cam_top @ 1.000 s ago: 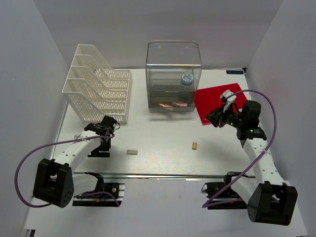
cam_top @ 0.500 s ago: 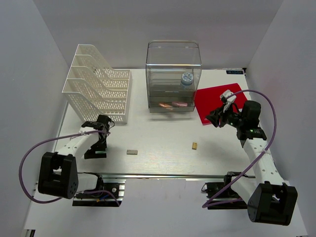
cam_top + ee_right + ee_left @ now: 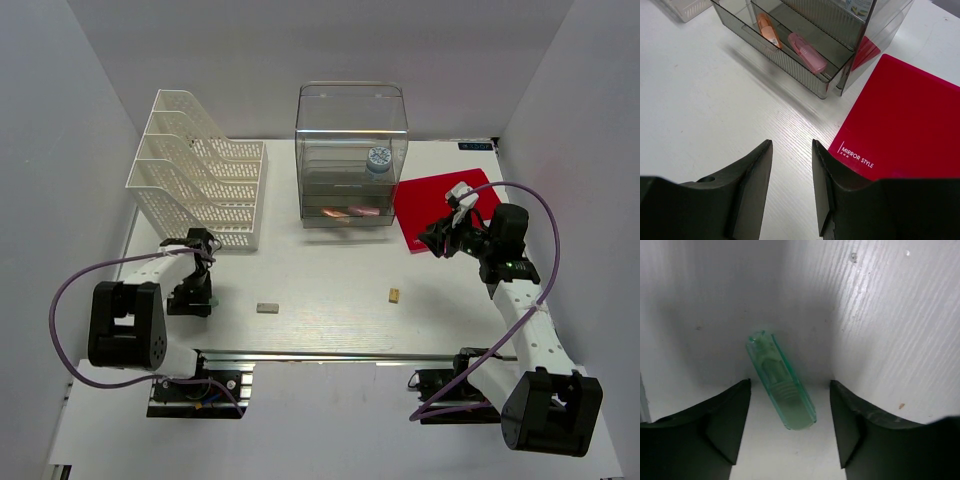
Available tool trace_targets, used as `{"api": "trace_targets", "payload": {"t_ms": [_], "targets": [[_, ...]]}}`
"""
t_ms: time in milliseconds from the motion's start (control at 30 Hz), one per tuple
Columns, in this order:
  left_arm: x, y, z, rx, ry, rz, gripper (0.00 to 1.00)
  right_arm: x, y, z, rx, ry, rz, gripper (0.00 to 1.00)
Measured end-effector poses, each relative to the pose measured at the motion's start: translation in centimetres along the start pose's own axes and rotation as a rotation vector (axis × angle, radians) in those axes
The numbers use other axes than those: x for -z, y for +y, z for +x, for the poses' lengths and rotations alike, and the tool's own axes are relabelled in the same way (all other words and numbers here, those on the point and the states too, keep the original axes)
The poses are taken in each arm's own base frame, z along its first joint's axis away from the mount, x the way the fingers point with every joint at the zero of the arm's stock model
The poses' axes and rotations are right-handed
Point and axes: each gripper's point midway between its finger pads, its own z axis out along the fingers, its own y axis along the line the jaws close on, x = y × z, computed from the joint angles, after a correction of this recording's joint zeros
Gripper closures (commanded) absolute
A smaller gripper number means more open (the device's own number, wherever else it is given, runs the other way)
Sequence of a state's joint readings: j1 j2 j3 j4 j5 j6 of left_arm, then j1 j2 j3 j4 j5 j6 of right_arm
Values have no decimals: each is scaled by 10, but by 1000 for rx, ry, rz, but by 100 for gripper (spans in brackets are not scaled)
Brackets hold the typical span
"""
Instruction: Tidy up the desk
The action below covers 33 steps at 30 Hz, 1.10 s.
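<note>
The desk (image 3: 330, 275), a wide white tabletop with a metal rail along its near edge, is seen spread beneath both arms. At its far left a white mesh file rack (image 3: 200, 180) is stood, and at the far middle a clear drawer box (image 3: 350, 130) is placed, with a red sheet (image 3: 905, 110) marked "MIRROR STYLE" laid flat just beside it on the right. An orange item (image 3: 766, 27) and a pink item (image 3: 807, 46) are seen lying in an open drawer of the box, and a bottle with a round pale cap (image 3: 378, 158) is kept higher inside it. A small grey block (image 3: 267, 308) and a small tan block (image 3: 394, 295) are left on the bare surface near the front, well apart.

The left gripper (image 3: 790, 385) is held low over the desk in front of the rack, its fingers spread wide; a translucent green tube (image 3: 775, 367) is seen lying tilted on the surface between them, touched by neither. The right gripper (image 3: 791, 145) is held above the desk near the red sheet, its fingers parted and nothing grasped
</note>
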State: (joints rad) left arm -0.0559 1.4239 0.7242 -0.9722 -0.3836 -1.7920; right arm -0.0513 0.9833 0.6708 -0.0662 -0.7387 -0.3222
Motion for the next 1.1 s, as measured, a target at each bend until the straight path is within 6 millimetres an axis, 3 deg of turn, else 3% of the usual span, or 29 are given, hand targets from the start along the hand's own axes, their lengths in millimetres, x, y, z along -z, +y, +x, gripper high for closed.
{"api": "trace_targets", "payload": {"t_ms": [133,333,500,567,700,867,1100], "targets": [[1,-10,1,-9,18,-5,56,0,0,0,0,1,3,57],[1,-17,4,-44,39,12,77,0,0,0,0,1,2,57],[6,-16,9,-100,81,86,100,0,0,0,0,2,3,57],[12,-18,16,-167,121,154,100,0,0,0,0,2,3,57],[43,-39,43,-355,270,453,100,0,-1,1,2,3,3,57],[101,-56,74,-705,398,884,100,0,-1,1,3,4,5,57],[178,-52,110,-1077,509,1414,100,0,-2,2,9,6,10,57]]}}
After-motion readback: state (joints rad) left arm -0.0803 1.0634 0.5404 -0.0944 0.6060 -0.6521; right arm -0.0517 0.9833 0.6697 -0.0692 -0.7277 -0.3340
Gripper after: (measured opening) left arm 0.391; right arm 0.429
